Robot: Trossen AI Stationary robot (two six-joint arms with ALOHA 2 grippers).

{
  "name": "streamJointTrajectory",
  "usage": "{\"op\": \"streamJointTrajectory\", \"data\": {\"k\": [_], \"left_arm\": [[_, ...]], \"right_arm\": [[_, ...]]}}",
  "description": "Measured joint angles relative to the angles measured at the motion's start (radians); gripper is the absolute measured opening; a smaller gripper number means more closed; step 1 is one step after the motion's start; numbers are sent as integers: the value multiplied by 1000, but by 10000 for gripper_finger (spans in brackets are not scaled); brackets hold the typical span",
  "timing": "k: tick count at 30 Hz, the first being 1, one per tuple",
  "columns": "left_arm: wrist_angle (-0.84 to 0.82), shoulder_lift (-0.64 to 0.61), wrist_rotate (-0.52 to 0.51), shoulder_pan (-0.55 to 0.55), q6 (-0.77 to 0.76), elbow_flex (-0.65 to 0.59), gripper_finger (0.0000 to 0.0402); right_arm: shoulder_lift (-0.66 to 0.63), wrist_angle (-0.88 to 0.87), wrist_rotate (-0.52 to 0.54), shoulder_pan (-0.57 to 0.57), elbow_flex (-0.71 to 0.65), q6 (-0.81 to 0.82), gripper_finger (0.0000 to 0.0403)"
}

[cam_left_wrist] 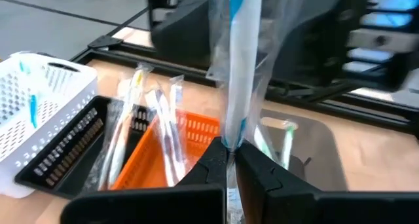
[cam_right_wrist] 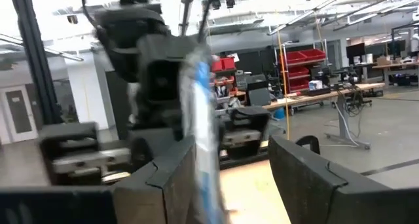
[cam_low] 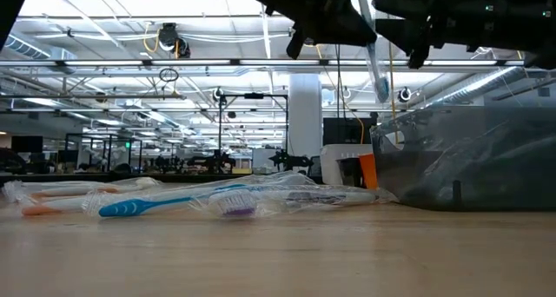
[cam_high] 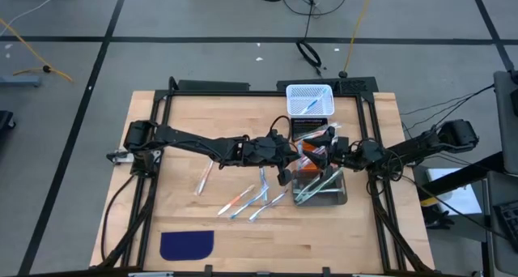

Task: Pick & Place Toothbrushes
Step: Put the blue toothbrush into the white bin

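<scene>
My left gripper (cam_high: 298, 158) (cam_left_wrist: 231, 160) is over the bins at mid-table, shut on a clear-wrapped white toothbrush with blue accents (cam_left_wrist: 239, 67) (cam_low: 375, 62). My right gripper (cam_high: 329, 153) (cam_right_wrist: 229, 178) faces it from the table's right, open, with one finger on either side of that toothbrush (cam_right_wrist: 200, 99). I cannot tell whether it touches it. Several more wrapped toothbrushes (cam_high: 243, 200) (cam_low: 165, 204) lie flat on the table nearer the left. Others stand in the orange bin (cam_left_wrist: 196, 129) or lie in the clear grey bin (cam_high: 332, 198). My left gripper pinches the wrapped toothbrush between its two fingers, at a point on the shaft (cam_left_wrist: 233, 142) just past the fingertips. Most of the brush and its loose wrapper reach out beyond the fingers. It is lifted clear, above the bins, and slants in the low view.
A white mesh basket (cam_high: 310, 101) with a blue brush sits at the far edge, and a black bin (cam_high: 312, 128) lies just near of it. A dark blue cloth patch (cam_high: 186, 245) lies near the left near corner. A black frame (cam_high: 243, 91) borders the table.
</scene>
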Motion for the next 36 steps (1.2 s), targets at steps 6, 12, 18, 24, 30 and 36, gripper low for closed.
{"op": "streamJointTrajectory", "data": {"k": [6, 12, 18, 24, 30, 36], "left_arm": [[-6, 1, 0, 14, -1, 0, 7], [-1, 1, 0, 15, -1, 0, 7], [11, 1, 1, 15, 0, -1, 5], [34, 1, 1, 18, 7, -1, 4], [17, 1, 8, 21, 0, -1, 8], [7, 1, 11, 20, 6, -1, 19]], "right_arm": [[-7, 9, -70, 16, 0, 1, 185], [-5, -28, -73, 9, 0, 5, 183], [21, -24, -72, -12, 1, 36, 180], [88, -28, -77, -23, 59, 41, 154], [99, -47, -73, -24, 86, -2, 63], [99, -57, -71, -24, 87, -12, 21]]}}
